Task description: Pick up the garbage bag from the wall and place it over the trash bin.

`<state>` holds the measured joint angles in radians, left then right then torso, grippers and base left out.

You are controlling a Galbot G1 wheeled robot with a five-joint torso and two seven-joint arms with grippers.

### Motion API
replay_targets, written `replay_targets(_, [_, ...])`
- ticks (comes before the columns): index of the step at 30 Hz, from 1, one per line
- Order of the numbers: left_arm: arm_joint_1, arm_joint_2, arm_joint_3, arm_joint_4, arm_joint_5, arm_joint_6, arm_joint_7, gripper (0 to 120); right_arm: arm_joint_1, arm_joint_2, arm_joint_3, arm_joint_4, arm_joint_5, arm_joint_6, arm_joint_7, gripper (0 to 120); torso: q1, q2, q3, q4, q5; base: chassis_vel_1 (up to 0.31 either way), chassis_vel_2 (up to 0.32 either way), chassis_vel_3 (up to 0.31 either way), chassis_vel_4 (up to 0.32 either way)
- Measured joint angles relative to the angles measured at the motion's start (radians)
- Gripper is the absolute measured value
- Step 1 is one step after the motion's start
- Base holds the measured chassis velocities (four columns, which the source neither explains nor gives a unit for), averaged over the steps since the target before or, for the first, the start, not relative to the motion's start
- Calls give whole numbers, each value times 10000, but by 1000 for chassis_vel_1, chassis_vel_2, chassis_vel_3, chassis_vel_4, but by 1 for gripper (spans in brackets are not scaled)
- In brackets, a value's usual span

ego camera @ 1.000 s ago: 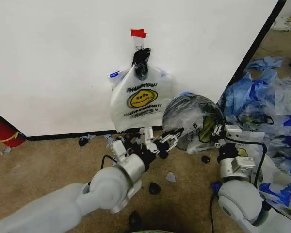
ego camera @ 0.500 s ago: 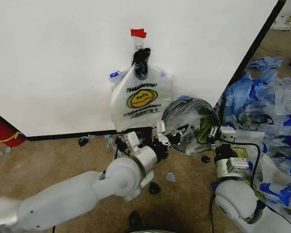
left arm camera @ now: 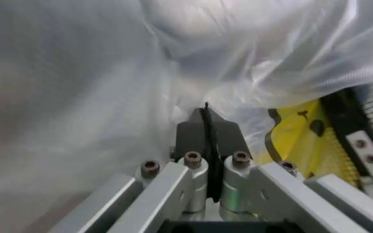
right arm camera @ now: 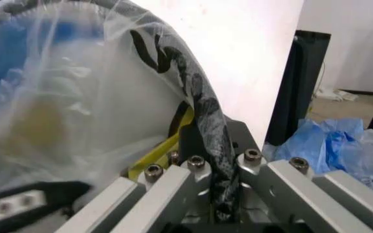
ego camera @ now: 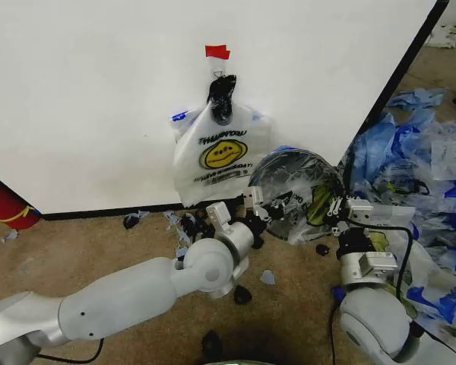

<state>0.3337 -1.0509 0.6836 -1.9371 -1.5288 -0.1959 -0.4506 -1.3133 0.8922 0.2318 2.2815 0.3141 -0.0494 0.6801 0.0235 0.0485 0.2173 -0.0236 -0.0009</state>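
Both pinching the same garbage bag [ego camera: 292, 194] already draped on the tipped trash bin [ego camera: 308, 163]. Left hand [ego camera: 252, 214] clamped on film at one side, right hand [ego camera: 336, 211] clamped on the bagged rim opposite. Second smiley bag [ego camera: 220, 156] hanging on the wall [ego camera: 99, 91] just behind.

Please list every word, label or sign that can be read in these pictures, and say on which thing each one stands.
"THANK YOU": black print above the yellow smiley face on the garbage bag hanging on the wall.
A second black line under the smiley face on that bag: too small to read.
Black and yellow print on the bag stretched over the trash bin: crumpled, not readable.
The red tape carries no text.
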Motion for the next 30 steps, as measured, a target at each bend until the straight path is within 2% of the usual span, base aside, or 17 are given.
replay_targets(2, [0,0,0,0,0,0,0,0,0,0,0,0,0,0,0,0,0,0,0,0,0,0,0,0,0])
replay_targets(7, [-22,-683,177,472,273,-41,-87,0,-265,-16,2,193,-124,36,-72,0,0,0,0,0,0,0,0,0,0])
replay_targets(22, [-457,-1177,431,1113,315,-71,-124,0,-776,59,-75,433,-483,207,-268,0,0,0,0,0,0,0,0,0,0])
replay_targets(30, [-707,-1480,852,1373,301,-81,-229,0,-943,104,-112,390,-754,341,-373,0,0,0,0,0,-1,0,0,0,0])
